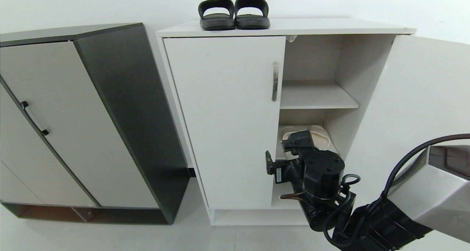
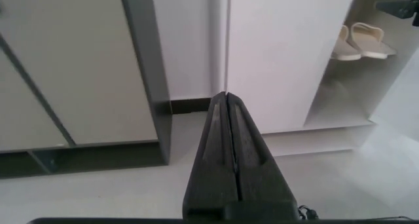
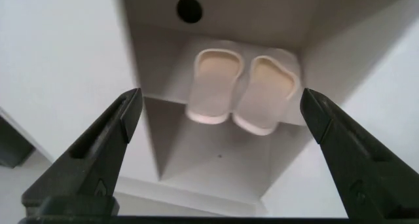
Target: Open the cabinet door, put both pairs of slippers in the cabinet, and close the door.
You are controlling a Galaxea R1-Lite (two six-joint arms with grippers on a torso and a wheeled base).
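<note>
Our right gripper (image 3: 221,101) hangs spread wide and empty before the white cabinet (image 1: 286,26), whose right door (image 1: 422,97) stands open. Our left gripper (image 2: 226,105) is clenched on nothing. Beige slippers (image 3: 242,90) sit side by side on the lower shelf (image 3: 216,160); black slippers (image 1: 234,12) rest on the cabinet's top.

Plain white wall (image 1: 367,1), pale smooth floor (image 1: 110,236).
A dark-framed, beige-doored cabinet (image 1: 55,115) stands well left of the jaws of the right gripper (image 1: 278,151).
</note>
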